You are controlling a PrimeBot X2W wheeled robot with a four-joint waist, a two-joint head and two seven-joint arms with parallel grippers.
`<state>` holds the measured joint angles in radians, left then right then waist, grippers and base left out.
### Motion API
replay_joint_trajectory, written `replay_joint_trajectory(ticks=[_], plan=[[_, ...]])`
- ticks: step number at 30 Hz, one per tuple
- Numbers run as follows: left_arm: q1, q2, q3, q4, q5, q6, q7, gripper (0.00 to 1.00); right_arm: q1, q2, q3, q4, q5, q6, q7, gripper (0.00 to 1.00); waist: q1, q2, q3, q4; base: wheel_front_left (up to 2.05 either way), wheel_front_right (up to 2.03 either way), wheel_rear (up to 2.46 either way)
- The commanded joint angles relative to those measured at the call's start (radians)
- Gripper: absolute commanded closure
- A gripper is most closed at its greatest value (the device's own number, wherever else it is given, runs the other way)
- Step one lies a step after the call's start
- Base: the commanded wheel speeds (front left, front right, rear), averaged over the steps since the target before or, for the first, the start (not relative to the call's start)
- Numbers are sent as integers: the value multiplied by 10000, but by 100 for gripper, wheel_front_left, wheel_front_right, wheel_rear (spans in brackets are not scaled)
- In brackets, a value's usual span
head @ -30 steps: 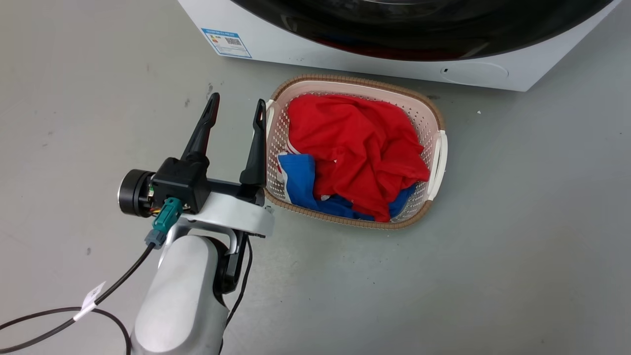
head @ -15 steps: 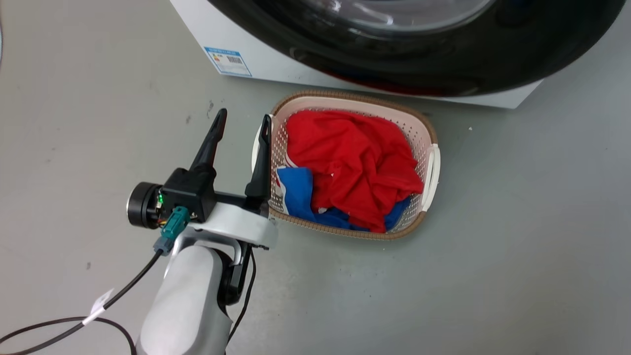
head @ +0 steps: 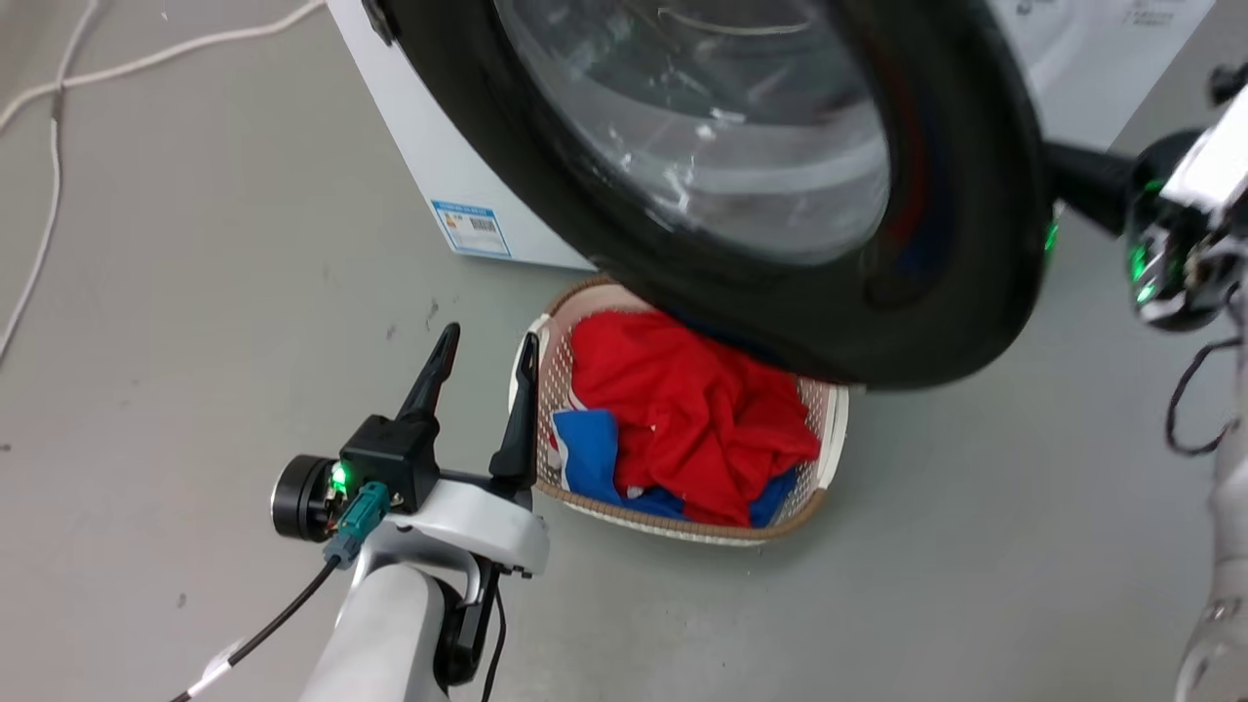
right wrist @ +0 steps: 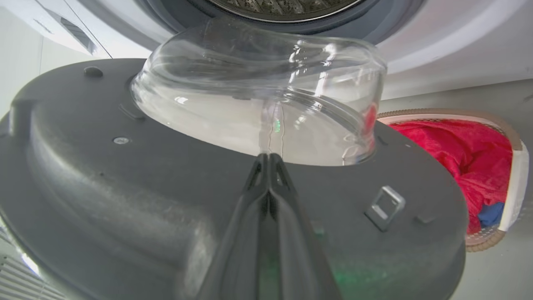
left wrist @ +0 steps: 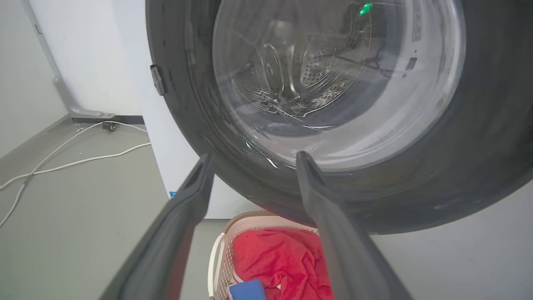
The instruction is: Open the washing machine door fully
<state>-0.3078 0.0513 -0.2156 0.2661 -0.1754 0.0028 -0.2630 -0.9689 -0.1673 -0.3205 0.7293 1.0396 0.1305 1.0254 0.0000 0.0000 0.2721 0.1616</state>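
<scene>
The right gripper (right wrist: 268, 157), fingers pinched shut on nothing, rests its tips against the inner face of the washing machine door (head: 936, 244), at the base of the glass bowl. The door, near flush half a second ago, now stands swung out from the washing machine (head: 429, 146), overhanging the laundry basket (head: 682, 529) of red clothes (head: 682, 409). The left gripper (head: 487, 341) hovers spread and empty beside the basket. The head camera has lifted too.

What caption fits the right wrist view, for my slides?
Shut right gripper behind the swung-out washing machine door, tips at its glass bowl.
</scene>
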Motion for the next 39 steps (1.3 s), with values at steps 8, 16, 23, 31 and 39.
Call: replay_joint_trajectory(ticks=[8, 16, 23, 31, 39], plan=[[506, -9, 34, 163, -6, -73, -26, 0, 2088, 911, 223, -1922, 342, 5, 642, 100, 0, 0, -864, 179, 0, 0, 0], [814, -9, 115, 223, -7, -54, -26, 0, 3216, 1188, 1034, -3121, 932, 5, 1081, 100, 0, 0, -1183, 139, 0, 0, 0], [913, -10, 115, 272, -17, -52, -26, 0, 3831, 1192, 2593, -3673, 2004, 5, 808, 100, 0, 0, -1301, 128, 0, 0, 0], [997, -9, 86, 309, -62, -49, -26, 0, 4418, 1184, 3640, -4237, 2335, 5, -65, 100, 0, 0, -1440, 35, 0, 0, 0], [1058, -6, 79, 385, -28, -60, -26, 0, 4937, 1168, 3176, -4862, 1843, 5, -1935, 100, 0, 0, -1606, -154, 0, 0, 0]])
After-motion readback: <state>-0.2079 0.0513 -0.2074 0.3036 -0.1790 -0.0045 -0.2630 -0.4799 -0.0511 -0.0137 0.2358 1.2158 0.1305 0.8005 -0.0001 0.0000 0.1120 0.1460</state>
